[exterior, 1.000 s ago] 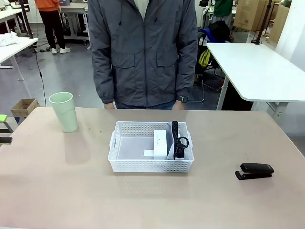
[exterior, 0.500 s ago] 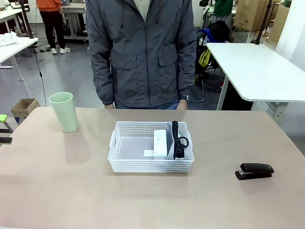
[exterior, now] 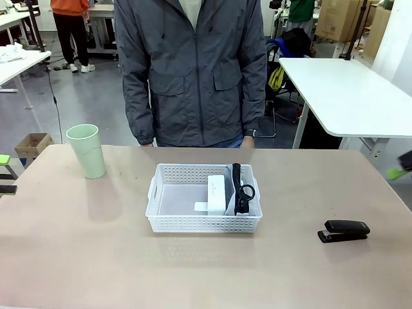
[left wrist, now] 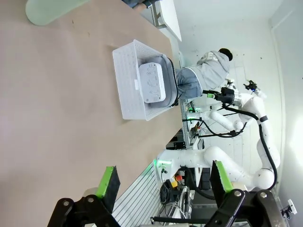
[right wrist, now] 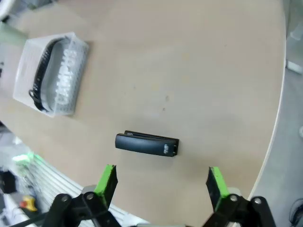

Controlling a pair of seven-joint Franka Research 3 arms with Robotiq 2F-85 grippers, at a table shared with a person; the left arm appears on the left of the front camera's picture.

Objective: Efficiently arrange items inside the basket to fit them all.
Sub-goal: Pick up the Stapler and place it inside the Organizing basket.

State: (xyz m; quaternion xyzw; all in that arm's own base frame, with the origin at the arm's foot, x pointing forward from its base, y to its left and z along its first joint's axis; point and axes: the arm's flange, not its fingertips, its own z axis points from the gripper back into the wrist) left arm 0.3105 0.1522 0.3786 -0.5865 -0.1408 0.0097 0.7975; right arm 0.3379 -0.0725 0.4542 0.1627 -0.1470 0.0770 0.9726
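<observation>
Inside the basket (exterior: 203, 223) we find the white box (exterior: 217, 194) and the grey pouch (right wrist: 66, 80) set toward one short end (two of four items stowed). On the tabletop (exterior: 77, 244), the stapler (exterior: 344, 230) and the upright cup (exterior: 85, 150) lie well apart from it, not yet loaded. We note the left end effector (left wrist: 163, 166) and right end effector (right wrist: 162, 168) are both spread and empty, the right still moving in, off to the side of the stapler.
</observation>
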